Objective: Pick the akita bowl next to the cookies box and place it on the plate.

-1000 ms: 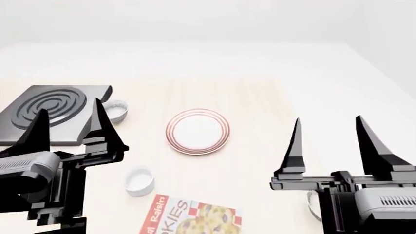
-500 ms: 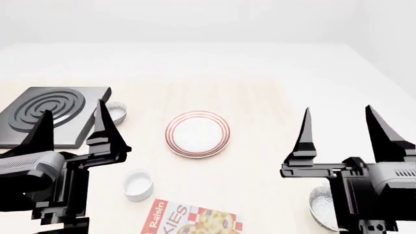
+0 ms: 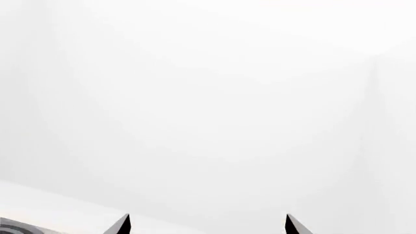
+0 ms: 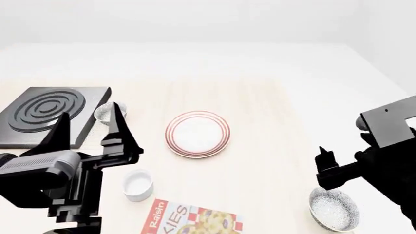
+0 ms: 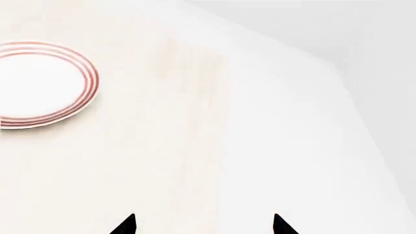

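A: Where is the akita bowl (image 4: pixel 334 209) we want?

B: Near right on the desk (image 4: pixel 260 146), to the right of the cookies box (image 4: pixel 192 219), well apart from it. The other speckled bowl (image 4: pixel 108 113) sits far left beside the black ringed block (image 4: pixel 46 114), so it isn't ours. The plate (image 4: pixel 197 133) is mid-desk, empty.

A: And the grippers?

B: The right gripper (image 5: pixel 202 225) is held high, off to the right of the bowl; the wrist view shows its tips spread wide with nothing between them. The left gripper (image 4: pixel 91 131) is likewise wide open and empty.

A: How will the bowl handle?

B: I'd judge it rigid, light, smooth-glazed and likely slippery. Best to pinch the wall at the rim, one finger inside and one outside, and lift it level. A hard squeeze could tip it.
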Tool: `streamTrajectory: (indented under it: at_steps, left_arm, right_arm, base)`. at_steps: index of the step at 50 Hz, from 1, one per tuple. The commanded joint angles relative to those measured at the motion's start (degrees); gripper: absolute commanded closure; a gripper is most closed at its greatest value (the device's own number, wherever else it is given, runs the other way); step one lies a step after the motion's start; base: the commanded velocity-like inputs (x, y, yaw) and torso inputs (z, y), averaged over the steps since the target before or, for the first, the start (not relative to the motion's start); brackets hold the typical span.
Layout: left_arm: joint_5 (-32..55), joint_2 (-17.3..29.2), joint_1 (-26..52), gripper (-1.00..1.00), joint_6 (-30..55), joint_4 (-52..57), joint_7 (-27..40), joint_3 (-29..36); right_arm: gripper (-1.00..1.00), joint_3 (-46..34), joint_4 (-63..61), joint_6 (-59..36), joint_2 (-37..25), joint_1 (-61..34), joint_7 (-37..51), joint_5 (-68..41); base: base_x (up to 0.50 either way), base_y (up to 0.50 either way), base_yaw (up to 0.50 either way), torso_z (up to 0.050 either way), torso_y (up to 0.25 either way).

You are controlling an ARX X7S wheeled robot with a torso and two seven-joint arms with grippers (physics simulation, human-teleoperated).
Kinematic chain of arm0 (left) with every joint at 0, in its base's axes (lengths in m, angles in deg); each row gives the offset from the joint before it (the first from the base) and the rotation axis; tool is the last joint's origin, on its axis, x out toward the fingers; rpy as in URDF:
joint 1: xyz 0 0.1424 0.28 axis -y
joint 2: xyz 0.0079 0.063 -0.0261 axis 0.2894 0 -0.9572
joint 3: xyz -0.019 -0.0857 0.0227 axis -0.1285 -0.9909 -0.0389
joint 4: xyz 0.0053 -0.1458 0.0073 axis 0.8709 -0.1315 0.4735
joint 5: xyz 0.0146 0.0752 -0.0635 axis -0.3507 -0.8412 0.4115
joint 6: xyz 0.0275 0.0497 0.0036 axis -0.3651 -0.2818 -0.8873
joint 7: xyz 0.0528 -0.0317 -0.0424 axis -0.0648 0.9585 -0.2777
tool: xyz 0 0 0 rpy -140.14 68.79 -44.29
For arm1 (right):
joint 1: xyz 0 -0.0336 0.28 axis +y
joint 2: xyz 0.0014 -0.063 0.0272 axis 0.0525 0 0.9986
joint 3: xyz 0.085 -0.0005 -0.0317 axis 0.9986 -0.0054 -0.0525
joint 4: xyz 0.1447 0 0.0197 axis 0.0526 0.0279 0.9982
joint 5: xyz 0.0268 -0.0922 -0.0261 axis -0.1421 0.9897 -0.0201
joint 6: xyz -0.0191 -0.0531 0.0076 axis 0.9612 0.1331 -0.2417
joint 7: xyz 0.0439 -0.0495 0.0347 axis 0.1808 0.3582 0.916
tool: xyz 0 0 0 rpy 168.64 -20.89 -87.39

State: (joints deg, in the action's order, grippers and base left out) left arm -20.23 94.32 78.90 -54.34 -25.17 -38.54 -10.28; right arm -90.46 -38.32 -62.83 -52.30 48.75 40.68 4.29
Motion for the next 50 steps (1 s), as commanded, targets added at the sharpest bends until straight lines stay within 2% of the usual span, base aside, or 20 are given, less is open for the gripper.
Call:
streamTrajectory:
  at_steps: [1,6,15,26,35,40,50]
  left_arm:
    - [0.19,-0.01,-0.34,-1.00,-0.28,-0.36,0.40,0.65]
    - [0.30,0.24,-0.51,-1.00,-0.50,-0.45,0.45,0.65]
    - [0.55,0.80,-0.67,-1.00,-0.91,-0.67,0.27,0.75]
    - [0.58,1.21,-0.66,-1.00,-1.57,-1.81,0.17,0.82]
    - [0.28,1.59,-0.68,-1.00,-1.98,-2.46,-0.01,1.29]
    - [0.27,1.75,-0.95,-1.00,-2.48,-2.96,-0.33,1.51]
    - [0.11,2.22,-1.39,-1.00,-2.86,-3.27,-0.47,1.93]
  right_arm:
    - [-1.00,-9.20,20.84,-7.26,-11.56,-4.44,6.34,-25.15]
    - [-1.00,-9.75,21.99,-4.14,-15.71,-4.51,10.55,-35.60]
    - [-1.00,-8.72,19.53,-1.35,-19.37,-1.27,12.05,-38.88]
    - [-1.00,-8.22,20.50,-0.59,-18.25,-0.86,9.27,-33.32]
    - [-1.00,-2.82,21.56,4.40,-20.78,3.34,5.46,-28.63]
    - [-1.00,-2.18,21.97,6.40,-19.80,4.08,4.81,-25.83]
    - [-1.00,-4.69,22.41,7.23,-17.47,8.33,0.74,-20.11]
  base:
    - [0.00,0.00,0.00,0.000,0.000]
    - [0.00,0.00,0.00,0.000,0.000]
    - [0.00,0.00,0.00,0.000,0.000]
    - [0.00,0.00,0.00,0.000,0.000]
    - [0.00,0.00,0.00,0.000,0.000]
    - [0.00,0.00,0.00,0.000,0.000]
    - [0.00,0.00,0.00,0.000,0.000]
